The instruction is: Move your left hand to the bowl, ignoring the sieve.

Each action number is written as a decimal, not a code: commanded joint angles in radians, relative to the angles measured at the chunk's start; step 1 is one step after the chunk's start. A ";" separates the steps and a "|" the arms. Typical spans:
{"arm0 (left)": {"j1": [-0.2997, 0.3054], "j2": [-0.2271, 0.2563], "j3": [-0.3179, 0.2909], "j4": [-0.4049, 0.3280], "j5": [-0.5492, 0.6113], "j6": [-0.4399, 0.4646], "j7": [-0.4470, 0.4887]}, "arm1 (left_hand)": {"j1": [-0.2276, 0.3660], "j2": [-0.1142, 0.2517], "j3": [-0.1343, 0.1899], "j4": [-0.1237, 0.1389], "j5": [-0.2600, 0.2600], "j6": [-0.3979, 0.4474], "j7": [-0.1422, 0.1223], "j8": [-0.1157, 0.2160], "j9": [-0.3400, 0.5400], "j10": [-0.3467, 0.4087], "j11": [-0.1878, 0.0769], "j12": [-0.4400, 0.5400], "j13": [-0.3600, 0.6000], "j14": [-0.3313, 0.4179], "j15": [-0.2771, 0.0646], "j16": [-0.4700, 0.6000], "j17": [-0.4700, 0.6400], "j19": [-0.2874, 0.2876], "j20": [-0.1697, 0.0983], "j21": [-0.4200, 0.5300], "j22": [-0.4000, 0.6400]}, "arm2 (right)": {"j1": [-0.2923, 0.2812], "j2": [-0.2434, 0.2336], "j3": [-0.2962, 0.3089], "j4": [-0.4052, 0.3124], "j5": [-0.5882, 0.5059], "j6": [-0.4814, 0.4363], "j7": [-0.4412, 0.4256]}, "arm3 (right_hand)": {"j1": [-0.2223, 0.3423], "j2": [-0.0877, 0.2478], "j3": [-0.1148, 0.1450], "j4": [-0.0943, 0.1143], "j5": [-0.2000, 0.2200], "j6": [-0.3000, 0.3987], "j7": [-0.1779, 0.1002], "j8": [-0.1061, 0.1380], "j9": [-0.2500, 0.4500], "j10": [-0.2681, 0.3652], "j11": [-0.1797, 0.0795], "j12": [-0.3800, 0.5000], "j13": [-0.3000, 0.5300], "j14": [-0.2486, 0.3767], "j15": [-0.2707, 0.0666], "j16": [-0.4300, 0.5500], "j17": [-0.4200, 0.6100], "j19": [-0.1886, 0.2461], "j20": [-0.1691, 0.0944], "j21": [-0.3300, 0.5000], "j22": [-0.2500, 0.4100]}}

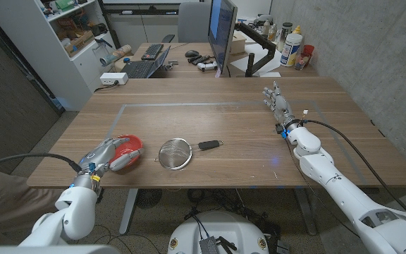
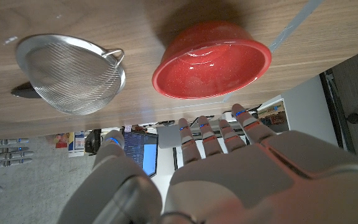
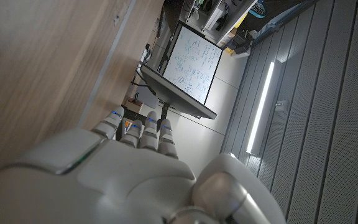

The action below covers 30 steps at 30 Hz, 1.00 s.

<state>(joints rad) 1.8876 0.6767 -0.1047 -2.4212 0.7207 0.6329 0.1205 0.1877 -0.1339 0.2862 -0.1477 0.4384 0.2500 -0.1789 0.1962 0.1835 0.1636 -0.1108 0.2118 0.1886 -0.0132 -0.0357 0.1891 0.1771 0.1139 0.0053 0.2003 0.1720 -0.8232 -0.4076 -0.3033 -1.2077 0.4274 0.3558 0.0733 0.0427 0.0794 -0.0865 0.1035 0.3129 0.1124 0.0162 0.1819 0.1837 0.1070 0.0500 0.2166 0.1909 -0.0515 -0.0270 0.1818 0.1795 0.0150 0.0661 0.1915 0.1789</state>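
**Q:** From the head cam, what's blocked?

**Me:** My left hand (image 1: 104,156) covers the red bowl's (image 1: 131,146) near side, right by the table (image 1: 259,92) edge. Sieve (image 1: 175,153) sits beside it, apart. My right hand (image 1: 278,103) stands open, loads of room.

**Q:** Left wrist cam?

**Me:** Fingers (image 2: 219,134) spread, holding nothing, just short of the bowl (image 2: 211,61).

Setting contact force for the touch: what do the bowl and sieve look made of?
Bowl: glossy red, likely glazed ceramic or hard plastic, judging by the sharp highlights. Sieve: fine metal wire mesh with a shiny steel-looking rim; its handle looks dark, probably plastic.
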 commanded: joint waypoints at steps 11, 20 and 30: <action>-0.002 0.024 0.030 0.021 -0.032 0.008 0.031 | 0.012 -0.009 -0.003 -0.003 0.012 0.000 -0.007 0.002 0.006 0.005 -0.005 -0.002 0.002 0.010 -0.067 0.005 0.002 0.001 -0.001 0.002 0.004 | 0.006 0.004 -0.003 0.005 -0.004 0.001 -0.006 | 0.007 0.022 0.004 0.003 -0.002 0.009 -0.001 0.011 0.003 0.002 0.002 0.007 0.000 -0.003 0.006 0.003 0.001 0.003 0.002 0.008 0.002; 0.022 0.025 0.031 0.018 -0.046 0.002 0.059 | 0.014 -0.011 -0.004 -0.004 0.015 -0.002 -0.009 0.001 0.006 0.006 -0.005 -0.002 0.002 0.012 -0.067 0.005 0.002 0.002 -0.002 0.001 0.004 | 0.006 0.002 -0.004 0.002 -0.003 -0.003 -0.006 | 0.007 0.023 0.004 0.003 -0.002 0.009 -0.001 0.011 0.003 0.003 0.003 0.007 0.000 0.000 0.007 0.004 0.001 0.004 0.001 0.009 0.002; 0.030 0.034 0.038 0.012 -0.058 0.023 0.056 | 0.016 -0.012 -0.006 -0.004 0.018 -0.003 -0.008 0.001 0.006 0.006 -0.005 -0.003 0.002 0.014 -0.067 0.005 0.002 0.003 -0.003 0.001 0.004 | 0.008 0.005 -0.006 0.003 -0.004 -0.004 -0.008 | 0.007 0.023 0.004 0.003 -0.002 0.009 -0.003 0.011 0.003 0.004 0.002 0.008 0.000 0.001 0.006 0.004 0.001 0.004 0.002 0.008 0.002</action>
<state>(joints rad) 1.9078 0.7021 -0.0744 -2.4046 0.6767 0.6412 0.1701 0.1969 -0.1431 0.2822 -0.1518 0.4499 0.2446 -0.1843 0.1962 0.1835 0.1636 -0.1108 0.2118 0.1884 -0.0063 -0.0288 0.1891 0.1772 0.1138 0.0054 0.2003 0.1747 -0.8163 -0.4052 -0.3081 -1.2034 0.4236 0.3554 0.0681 0.0427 0.0794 -0.0865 0.1035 0.3128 0.1147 0.0139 0.1897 0.1837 0.1070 0.0501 0.2166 0.1909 -0.0480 -0.0233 0.1817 0.1793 0.0150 0.0661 0.1973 0.1788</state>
